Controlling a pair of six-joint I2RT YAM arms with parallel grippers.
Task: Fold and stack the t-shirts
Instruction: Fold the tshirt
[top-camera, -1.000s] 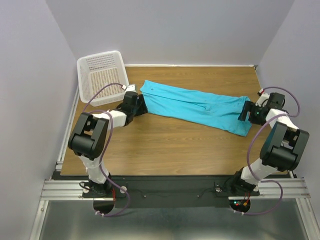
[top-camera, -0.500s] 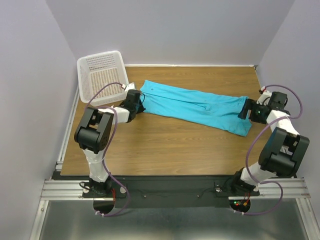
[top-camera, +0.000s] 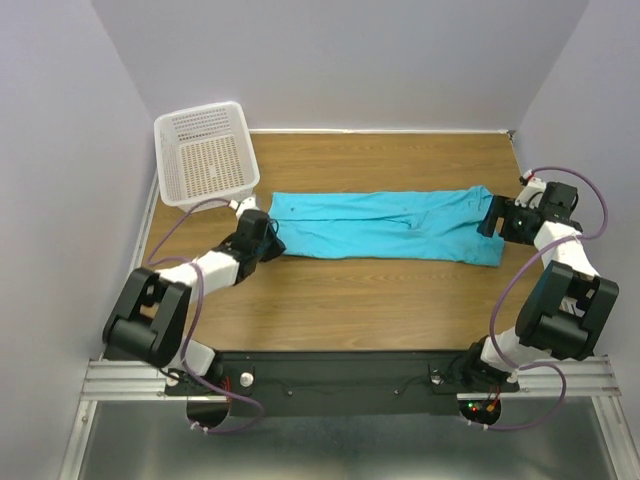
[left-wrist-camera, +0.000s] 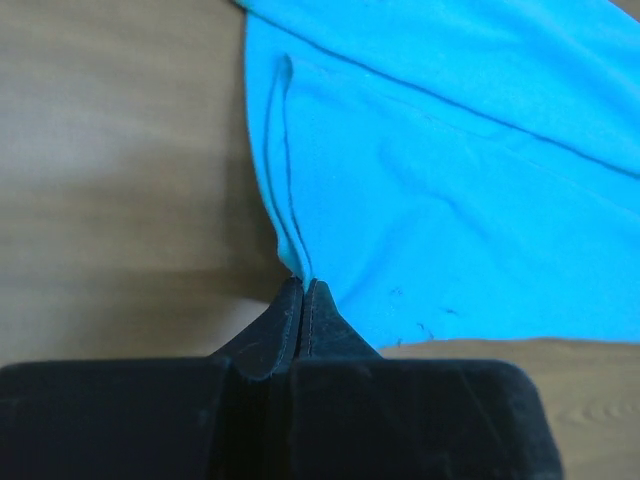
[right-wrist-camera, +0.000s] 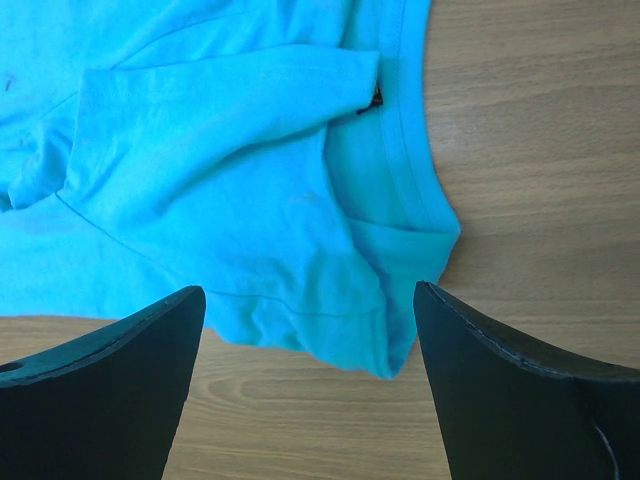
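We have a white basket (top-camera: 205, 155) at the far left corner of the table (top-camera: 380, 300), just beyond the left arm and clear of the cloth. Nothing else lies on the wood, and only the arms' own looping cables hang near the work.

The turquoise t-shirt (top-camera: 385, 225) stretches as a long band across the middle of the table, left to right, lying flat between the two arms. The left gripper (left-wrist-camera: 303, 285) is pinched tight on the shirt's left hem, its fingers pressed together with a fold of cloth between them. The right gripper (right-wrist-camera: 310, 295) stands spread wide over the shirt's right end, a finger on either side of the corner, holding nothing.

There is broad bare wood in front of the shirt toward the arm bases, and a narrower strip behind it up to the back wall. The right end sits close to the table's right edge and the side wall.

A second ago the shirt ran slanted, its left end higher up by the basket. Now it lies nearly level, the left end drawn nearer, and the left fingers have closed from open.
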